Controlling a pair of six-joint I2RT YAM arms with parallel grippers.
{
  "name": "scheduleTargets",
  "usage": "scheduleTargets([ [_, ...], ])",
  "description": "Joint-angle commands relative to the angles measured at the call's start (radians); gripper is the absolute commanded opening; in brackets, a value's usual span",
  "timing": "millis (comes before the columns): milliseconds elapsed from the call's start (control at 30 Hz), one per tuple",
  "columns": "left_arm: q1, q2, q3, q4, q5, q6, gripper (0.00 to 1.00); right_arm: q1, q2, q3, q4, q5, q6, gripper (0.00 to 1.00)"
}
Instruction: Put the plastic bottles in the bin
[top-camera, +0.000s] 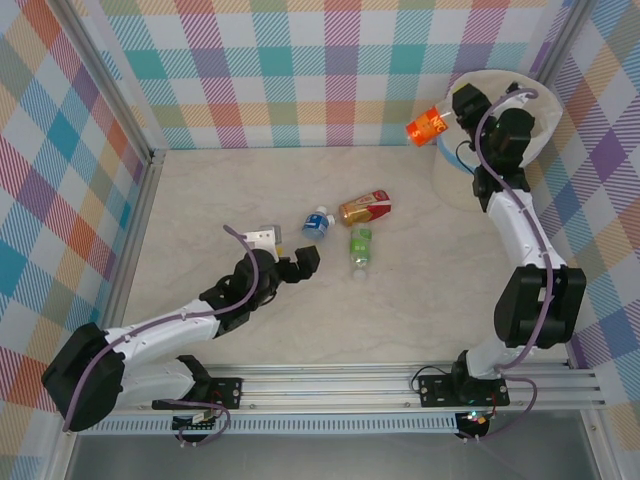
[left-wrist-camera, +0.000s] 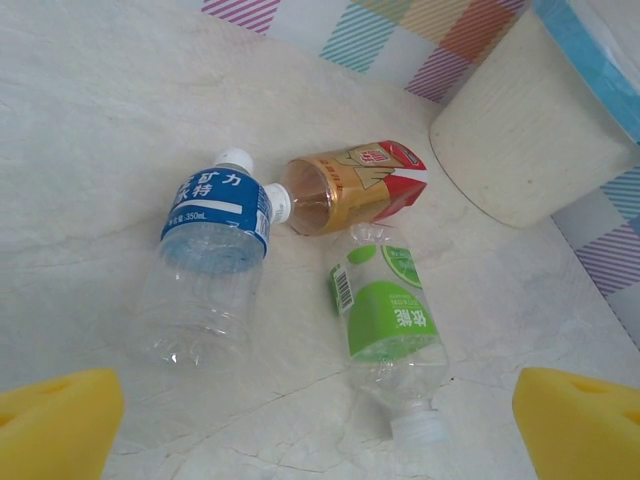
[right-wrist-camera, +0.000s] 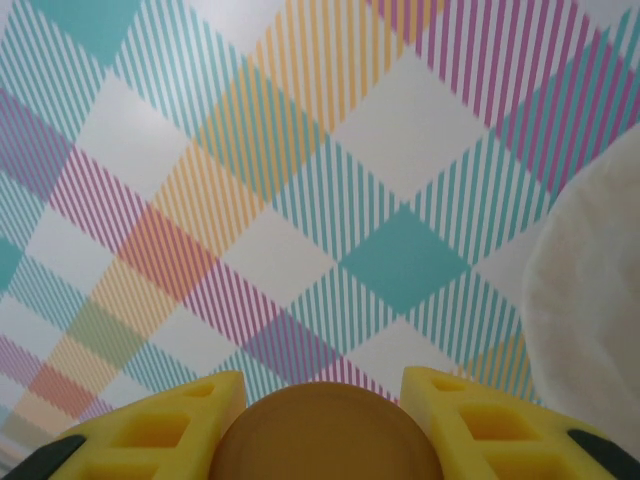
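Your right gripper (top-camera: 460, 106) is clamped on the orange-labelled bottle (top-camera: 428, 127) at the bin (top-camera: 492, 73) rim, while your left gripper (top-camera: 300, 265) stands wide open and empty; releasing here risks dropping it outside.

Light is bright, even and diffuse; the green bottle (left-wrist-camera: 390, 330) throws only a faint soft shadow. The orange bottle (top-camera: 430, 127), at 1 o'clock in the top view, glows nearly blown out; its cap at 6 o'clock in the right wrist view is blurred, like the left fingers (left-wrist-camera: 60, 425) at 7 o'clock.
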Motion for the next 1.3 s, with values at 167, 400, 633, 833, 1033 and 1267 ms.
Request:
scheduleTargets([
  [167, 0.015, -0.009, -0.011, 0.002, -0.039, -0.038, 1.00, -0.025, 0.084, 0.074, 0.250, 0.294, 0.035, 0.11],
  [400, 0.015, -0.004, -0.015, 0.004, -0.027, -0.066, 1.00, -0.045, 0.172, 0.102, 0.374, 0.479, 0.089, 0.11],
  [633, 0.015, -0.008, -0.023, -0.005, -0.039, -0.076, 1.00, -0.053, 0.235, 0.112, 0.465, 0.619, 0.093, 0.14],
  [833, 0.020, 0.010, 0.008, -0.148, -0.149, -0.136, 1.00, -0.063, 0.261, 0.109, 0.474, 0.610, -0.001, 0.19],
  [1033, 0.048, 0.042, 0.050, -0.241, -0.166, -0.158, 1.00, -0.063, 0.229, 0.119, 0.317, 0.556, -0.033, 0.36],
  [1267, 0.071, 0.064, 0.068, -0.270, -0.145, -0.177, 1.00, -0.062, 0.172, 0.166, 0.048, 0.553, -0.115, 0.67],
])
